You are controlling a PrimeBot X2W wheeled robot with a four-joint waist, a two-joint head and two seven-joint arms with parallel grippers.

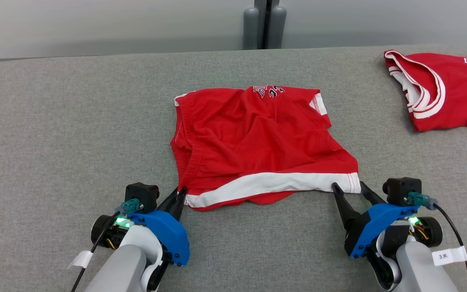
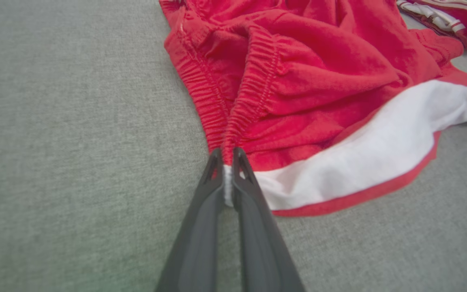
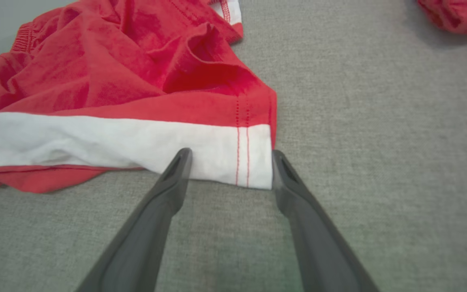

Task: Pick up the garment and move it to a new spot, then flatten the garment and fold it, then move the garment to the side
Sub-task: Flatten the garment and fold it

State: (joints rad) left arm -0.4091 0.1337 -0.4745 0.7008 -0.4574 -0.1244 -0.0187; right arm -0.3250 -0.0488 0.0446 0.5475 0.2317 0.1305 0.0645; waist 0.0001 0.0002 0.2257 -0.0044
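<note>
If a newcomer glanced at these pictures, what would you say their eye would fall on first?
The crumpled red shorts with a white band, lying in the middle of the grey table, stand out most. At their near edge the left gripper is shut on the left corner, while the right gripper is open, a finger on either side of the right corner. A red jersey lies at the table's far right.

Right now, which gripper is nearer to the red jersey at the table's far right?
Right. The right gripper, open at the shorts right corner, sits nearer the jersey; the left gripper, shut on their left corner, is farther.
</note>
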